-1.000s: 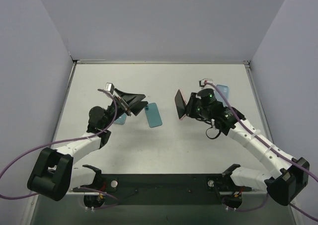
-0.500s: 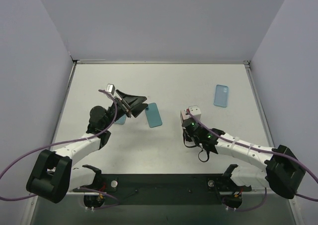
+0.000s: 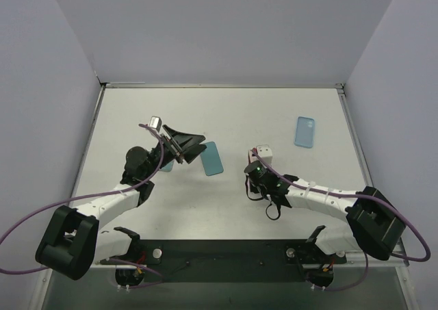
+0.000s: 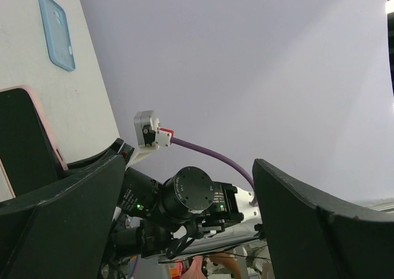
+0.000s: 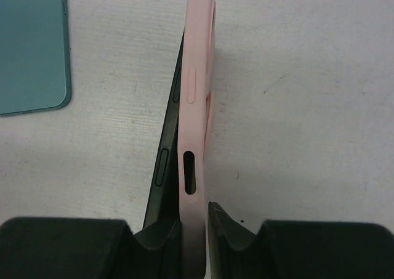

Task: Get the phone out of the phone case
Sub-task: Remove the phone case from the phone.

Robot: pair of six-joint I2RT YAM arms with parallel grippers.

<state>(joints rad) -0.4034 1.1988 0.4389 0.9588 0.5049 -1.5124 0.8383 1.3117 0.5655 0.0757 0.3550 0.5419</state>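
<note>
Down low by the middle of the tabletop (image 3: 137,111), a little toward its right edge, the right tool (image 5: 194,220) is clenched on the pink phone case (image 5: 197,106). One finger presses each flat side. The case is held on edge, its thin side with a raised button strip and an oval slot turned to the wrist camera. The dark phone (image 5: 166,162) lies against the case's left face, its side buttons showing just beside the pink rim, so the two are together. Whether the case's lower edge touches the tabletop cannot be told.

The left tool (image 3: 190,143) is released, its fingers spread wide with nothing between them. It hangs above the tabletop left of the middle and faces across toward the right arm.

A teal phone-sized slab (image 3: 212,158) lies flat near the middle of the tabletop, between the two tools and apart from both. A light-blue case (image 3: 305,131) lies flat near the right edge, well apart from everything else.
</note>
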